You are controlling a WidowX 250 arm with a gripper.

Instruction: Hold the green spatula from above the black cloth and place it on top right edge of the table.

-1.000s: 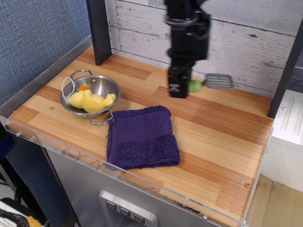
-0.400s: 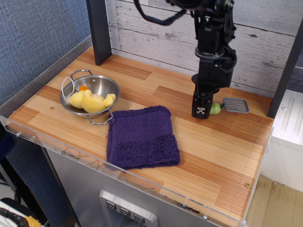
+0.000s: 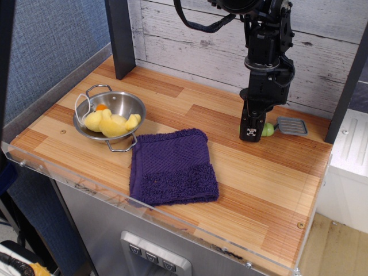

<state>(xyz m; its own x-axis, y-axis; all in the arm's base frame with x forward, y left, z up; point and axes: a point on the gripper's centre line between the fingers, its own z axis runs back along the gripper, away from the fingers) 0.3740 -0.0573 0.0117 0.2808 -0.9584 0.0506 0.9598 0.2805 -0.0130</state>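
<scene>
Whitewashed plank wall (image 3: 190, 46) behind, blue wall (image 3: 52, 40) left

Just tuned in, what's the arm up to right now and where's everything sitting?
The gripper is down at the table's far right corner near the back wall, shut on the green spatula by its green handle, with the grey blade pointing right. Whether the blade already rests on the wood is hard to tell. The black cloth lies flat mid-table with nothing on it. A metal bowl holding yellow toys sits to the cloth's left.
</scene>
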